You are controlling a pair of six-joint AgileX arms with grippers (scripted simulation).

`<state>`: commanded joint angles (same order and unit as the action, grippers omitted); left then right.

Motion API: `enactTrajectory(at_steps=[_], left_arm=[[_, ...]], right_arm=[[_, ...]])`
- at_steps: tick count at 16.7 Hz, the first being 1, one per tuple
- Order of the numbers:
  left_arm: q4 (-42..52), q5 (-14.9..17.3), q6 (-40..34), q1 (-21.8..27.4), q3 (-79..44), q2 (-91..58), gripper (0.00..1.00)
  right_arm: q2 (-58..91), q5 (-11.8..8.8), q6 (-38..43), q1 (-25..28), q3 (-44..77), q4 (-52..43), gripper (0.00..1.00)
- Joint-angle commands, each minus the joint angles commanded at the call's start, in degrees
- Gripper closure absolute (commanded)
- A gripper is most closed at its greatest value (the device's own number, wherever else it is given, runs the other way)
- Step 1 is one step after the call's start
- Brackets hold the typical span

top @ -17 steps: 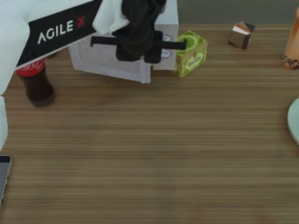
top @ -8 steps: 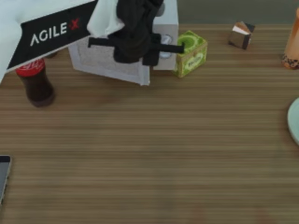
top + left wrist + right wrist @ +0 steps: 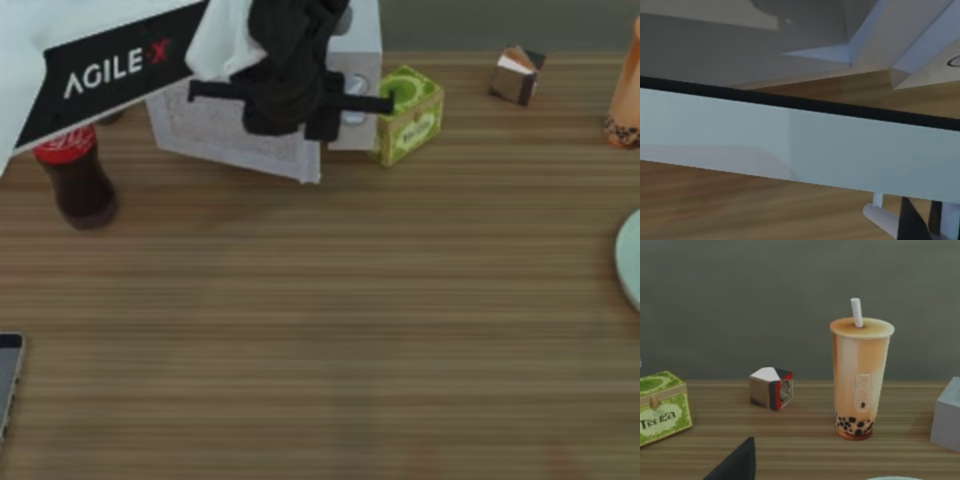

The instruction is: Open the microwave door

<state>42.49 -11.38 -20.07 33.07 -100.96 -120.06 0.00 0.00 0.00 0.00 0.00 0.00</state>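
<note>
Materials and finishes on my table, seen from above and from my right wrist.

The table [image 3: 330, 330] is striped brown wood, matt. The microwave [image 3: 362, 40] has a smooth white casing, and the microwave door [image 3: 235, 135] carries a speckled grey mesh window. My left gripper [image 3: 290, 95] is matt black. The cola bottle [image 3: 75, 180] looks dark and glossy under a red cap. The green-yellow box [image 3: 662, 407] looks printed. The bubble tea cup [image 3: 860, 377] is translucent and smooth.

A rendered tabletop scene: a plain wooden table [image 3: 350, 330] before a blank grey wall [image 3: 740, 300].
</note>
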Motion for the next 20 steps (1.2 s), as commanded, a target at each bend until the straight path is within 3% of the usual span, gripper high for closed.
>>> enactTrajectory(at_steps=[10,20], left_arm=[[0.00,0.00,0.00,0.00,0.00,0.00,1.00],[-3.49,3.18,5.92,-1.00,7.31,4.83,1.00]], right_arm=[[0.00,0.00,0.00,0.00,0.00,0.00,0.00],[0.00,0.00,0.00,0.00,0.00,0.00,0.00]])
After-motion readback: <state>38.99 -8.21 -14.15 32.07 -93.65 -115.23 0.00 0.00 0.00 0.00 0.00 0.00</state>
